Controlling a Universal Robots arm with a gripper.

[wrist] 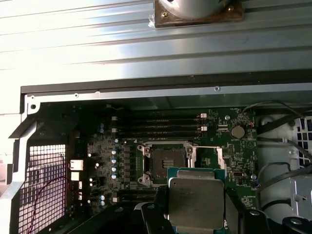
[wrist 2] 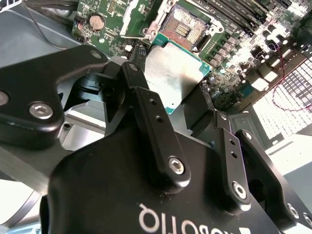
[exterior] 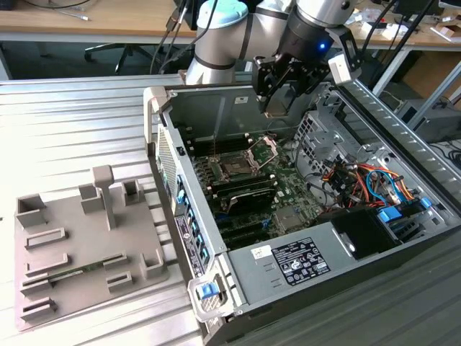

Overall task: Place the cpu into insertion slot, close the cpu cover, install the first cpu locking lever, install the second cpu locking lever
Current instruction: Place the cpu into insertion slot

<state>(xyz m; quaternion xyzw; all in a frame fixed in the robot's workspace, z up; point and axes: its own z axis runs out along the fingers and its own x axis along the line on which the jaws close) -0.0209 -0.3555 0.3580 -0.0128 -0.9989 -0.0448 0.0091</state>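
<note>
Gripper [exterior: 276,102] is up over the open PC case [exterior: 216,108], near its far wall. Jaws are clamped on the cpu [wrist 2: 175,73], one finger [wrist 2: 146,109] on each of two opposite edges. Chip is held flat, metal lid facing both wrist cameras, green substrate edge showing around it. It hangs clear above the motherboard [exterior: 292,194] and touches nothing but the fingers.

CPU socket [wrist: 163,161] is uncovered, contact field exposed. The cpu cover [exterior: 263,149] stands tilted up at the socket's edge in the exterior view. Can't make out the locking levers well enough to say how they sit.

Writing:
- White lettering on the gripper body in the second wrist view, upside down to that camera.
- White-on-black printed label on the power supply [exterior: 302,258], plus a small white sticker beside it.
- Marks on the chip lid are too faint to read.

Around it:
- Four memory slots [wrist: 165,124] run alongside the socket.
- A coin cell [wrist: 237,131] sits on the board near the socket.
- A blue, orange and red cable bundle [exterior: 371,176] lies at the drive end of the case, on the exterior view's right.
- A red wire crosses the mesh vent [wrist: 46,190].
- A blue latch [exterior: 209,290] sits at the near corner of the case.
- A grey parts fixture [exterior: 79,238] rests on the ribbed metal table [exterior: 72,122], on the exterior view's left.

Nothing sits between chip and socket.
</note>
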